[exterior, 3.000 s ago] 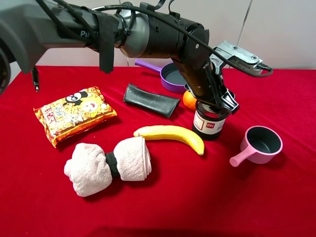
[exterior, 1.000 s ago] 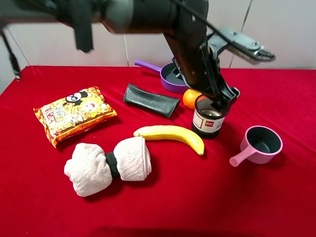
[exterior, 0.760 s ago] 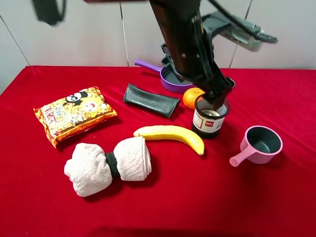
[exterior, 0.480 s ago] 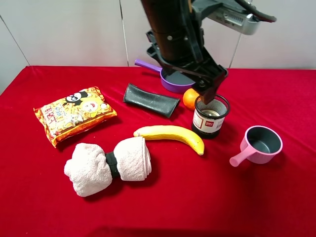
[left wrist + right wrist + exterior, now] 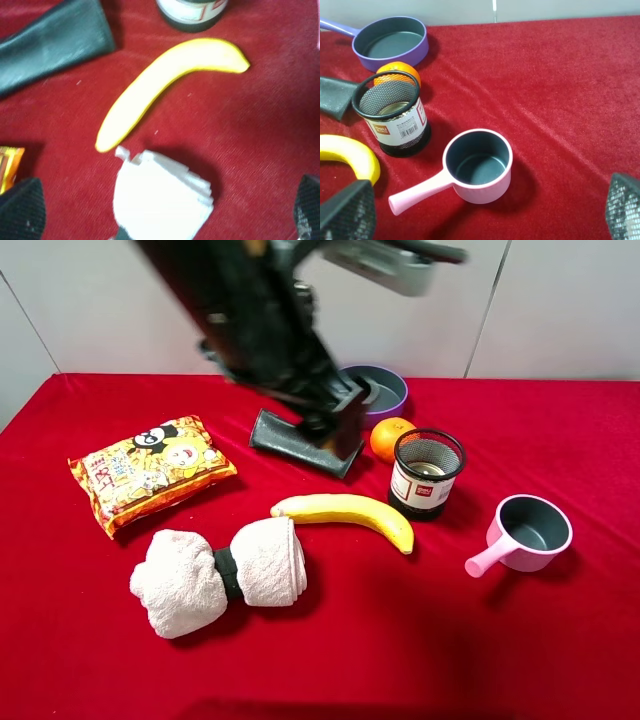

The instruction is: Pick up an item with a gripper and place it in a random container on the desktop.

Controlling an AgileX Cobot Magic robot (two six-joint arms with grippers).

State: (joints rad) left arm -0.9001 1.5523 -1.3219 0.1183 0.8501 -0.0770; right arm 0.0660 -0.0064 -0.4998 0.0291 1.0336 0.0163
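The small tin can [image 5: 429, 469] with its gold lid lies inside the black wire-mesh cup [image 5: 425, 487], which stands upright beside the orange. It also shows through the cup's mouth in the right wrist view [image 5: 390, 108], inside the cup [image 5: 400, 131]. My left gripper [image 5: 336, 421] hangs blurred above the black pouch, left of the cup. In the left wrist view it [image 5: 164, 207] is open and empty over the banana and towel. My right gripper [image 5: 485, 210] is open and empty, near the pink saucepan; it does not show in the exterior view.
An orange [image 5: 388, 438] and a purple pan [image 5: 380, 390] sit behind the cup. A pink saucepan [image 5: 530, 531] is to its right and a banana [image 5: 345, 512] in front. A black pouch [image 5: 290, 445], a snack bag [image 5: 150, 472] and a rolled towel [image 5: 220, 575] lie to the left.
My left gripper has lifted away from the mesh cup's mouth and swung left over the black pouch. The can stays in the cup.
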